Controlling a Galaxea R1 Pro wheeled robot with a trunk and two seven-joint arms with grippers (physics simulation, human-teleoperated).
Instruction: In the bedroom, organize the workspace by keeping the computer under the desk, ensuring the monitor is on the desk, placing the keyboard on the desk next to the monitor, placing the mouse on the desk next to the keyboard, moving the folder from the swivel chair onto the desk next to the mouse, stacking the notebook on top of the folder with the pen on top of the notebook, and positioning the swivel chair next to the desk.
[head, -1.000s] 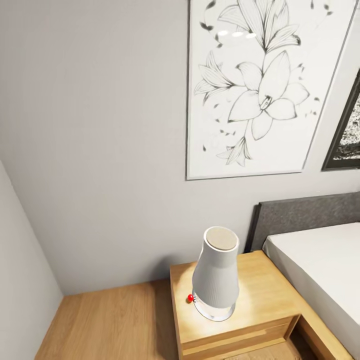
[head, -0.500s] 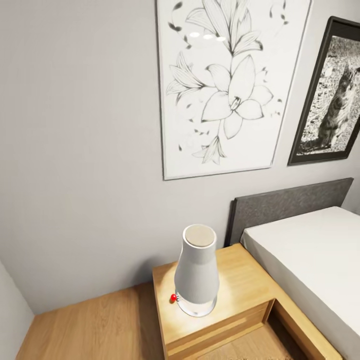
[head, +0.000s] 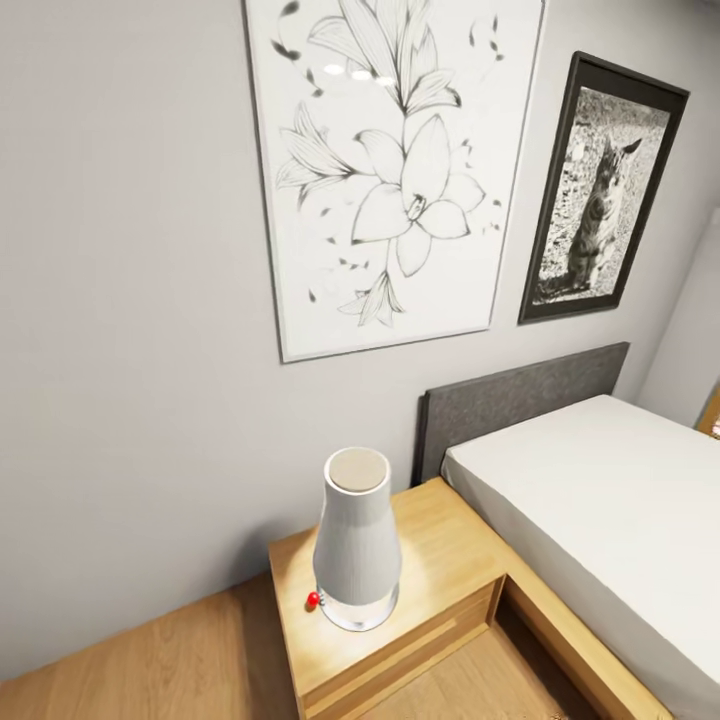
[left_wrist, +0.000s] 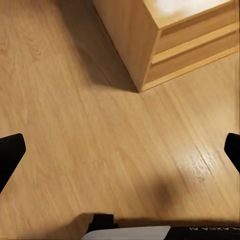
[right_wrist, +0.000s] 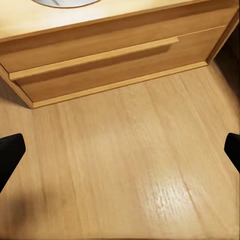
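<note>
I am in the bedroom, facing a grey wall (head: 130, 300) over a light wood plank floor (head: 150, 670). The desk, the swivel chair, the computer, monitor, keyboard, mouse, folder, notebook and pen are out of view. My left gripper (left_wrist: 120, 152) hangs open above bare floor, its black fingertips (left_wrist: 10, 156) far apart, near a corner of the nightstand (left_wrist: 170, 35). My right gripper (right_wrist: 120, 152) is open too, with nothing between its fingertips (right_wrist: 10, 152), over the floor in front of the nightstand's drawer (right_wrist: 100, 55).
A light-wood nightstand (head: 440, 570) stands close ahead with a white lamp (head: 355, 545) and a small red ball (head: 313, 600) on it. A bed (head: 600, 500) with a grey headboard (head: 520, 400) extends to the right. A flower drawing (head: 390, 170) and a cat photo (head: 600, 200) hang above.
The head view has swung to the right: nightstand, lamp and flower drawing slid left in the picture, and the cat photo and more of the bed came in. Nothing itself moved.
</note>
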